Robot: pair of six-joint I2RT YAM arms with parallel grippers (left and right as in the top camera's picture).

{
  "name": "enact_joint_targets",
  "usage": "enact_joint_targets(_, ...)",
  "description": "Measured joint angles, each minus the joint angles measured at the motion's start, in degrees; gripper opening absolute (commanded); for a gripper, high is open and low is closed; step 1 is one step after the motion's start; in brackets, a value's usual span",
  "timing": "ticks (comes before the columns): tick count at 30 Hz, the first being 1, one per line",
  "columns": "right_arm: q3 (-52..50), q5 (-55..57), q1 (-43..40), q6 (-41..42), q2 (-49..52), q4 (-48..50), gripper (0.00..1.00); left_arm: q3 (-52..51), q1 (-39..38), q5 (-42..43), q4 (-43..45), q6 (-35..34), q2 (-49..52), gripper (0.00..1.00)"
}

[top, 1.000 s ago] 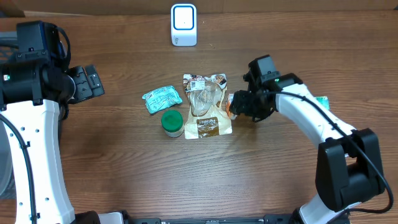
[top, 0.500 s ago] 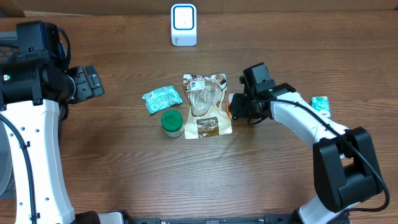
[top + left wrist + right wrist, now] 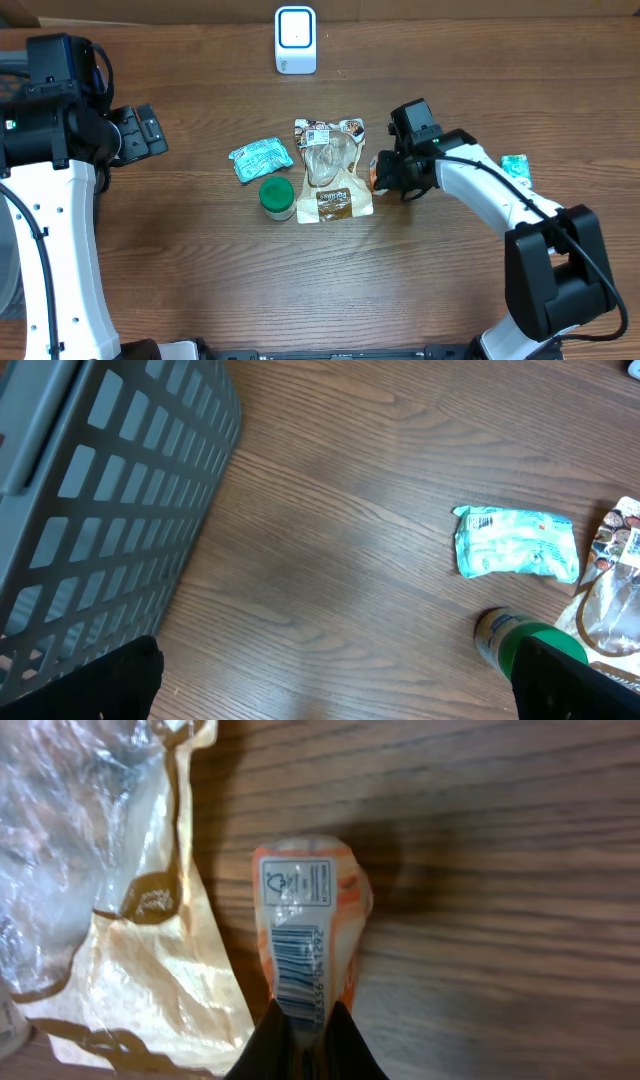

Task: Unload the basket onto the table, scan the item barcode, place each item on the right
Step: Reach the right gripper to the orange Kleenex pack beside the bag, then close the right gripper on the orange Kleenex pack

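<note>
Your orange packet (image 3: 308,935) lies on the wood just beside the right edge of the clear brown-trimmed pouch (image 3: 333,170). Its barcode faces up toward the wrist camera. Its long axis runs straight away from your right gripper (image 3: 305,1020), whose jaws are pinched closed on the packet's near end, right at the bottom of the barcode. I cannot tell whether it is off the table yet; the shadow under it suggests it is resting or barely raised. The relation your next move turns on is the scanner (image 3: 295,38): in the overhead view it stands at the far edge of the table, beyond the pouch and off to the left of the packet. You will likely need to lift, carry across over the pouch, and turn the printed face toward its window. Your fingers cover the low end of the bars, so that may need care. The right arm is plainly the nearer one. Your left gripper (image 3: 142,130) hangs spread wide and holding nothing, well apart by the grey basket (image 3: 100,510), with the teal packet (image 3: 515,543) and the green-lidded jar (image 3: 277,197) between.
</note>
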Motion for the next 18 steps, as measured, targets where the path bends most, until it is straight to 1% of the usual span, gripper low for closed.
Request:
enact_joint_targets(6, 7.67, 6.03, 0.76, 0.02, -1.25, -6.95, 0.04, 0.00, 0.00, 0.02, 0.00, -0.02, 0.00, 1.00)
enact_joint_targets(9, 9.73, 13.90, 2.47, 1.64, -2.27, -10.08, 0.04, 0.00, 0.00, 0.02, 0.00, -0.02, 0.00, 1.00)
enact_joint_targets(12, 9.88, 26.62, 5.57, 5.97, -2.03, -13.25, 0.04, 0.00, 0.00, 0.00, 0.00, -0.02, 0.00, 1.00)
enact_joint_targets(15, 9.88, 33.14, 7.52, 7.74, -0.50, -13.35, 0.05, 0.00, 0.00, 0.00, 0.00, -0.02, 0.00, 1.00)
enact_joint_targets(17, 9.88, 36.35, 8.72, 8.26, 2.25, -13.33, 0.12, 0.00, 0.00, 0.00, 0.00, -0.02, 0.00, 1.00)
enact_joint_targets(18, 9.88, 36.96, 9.11, 8.04, 3.63, -13.22, 0.18, 0.00, 0.00, 0.00, 0.00, -0.02, 0.00, 1.00)
